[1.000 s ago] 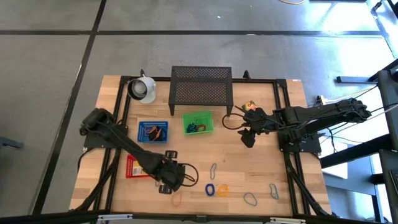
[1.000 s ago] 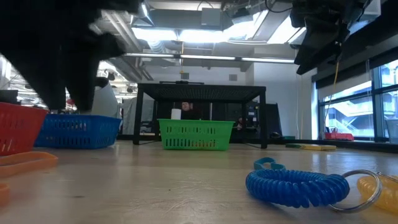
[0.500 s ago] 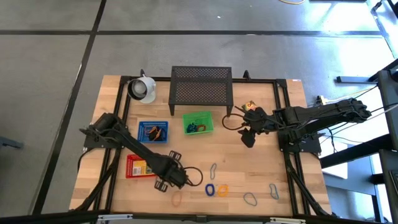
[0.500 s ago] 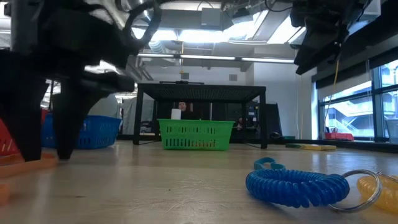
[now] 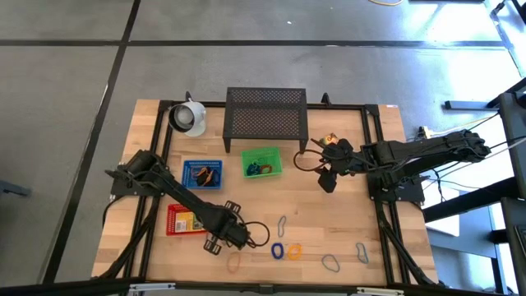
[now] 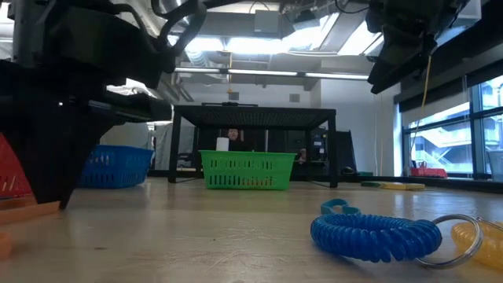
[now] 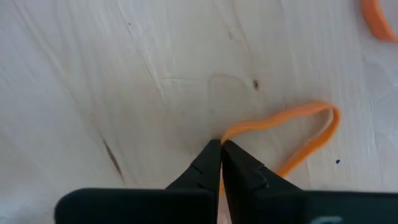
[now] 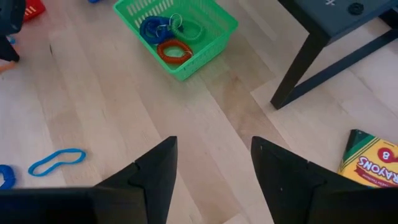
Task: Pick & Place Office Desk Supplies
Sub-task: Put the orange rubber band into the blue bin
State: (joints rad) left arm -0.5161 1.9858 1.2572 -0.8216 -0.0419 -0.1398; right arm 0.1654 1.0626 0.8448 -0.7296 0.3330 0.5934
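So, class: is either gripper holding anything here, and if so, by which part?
The left gripper is shut on the orange rubber band, pinching one end of its loop against the table. The right gripper is open, holding nothing.

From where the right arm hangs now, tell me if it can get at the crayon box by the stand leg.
Probably yes. The right gripper hangs open above bare wood, with the crayon box lying close beside it. Only the black stand's leg is nearby, off to one side.
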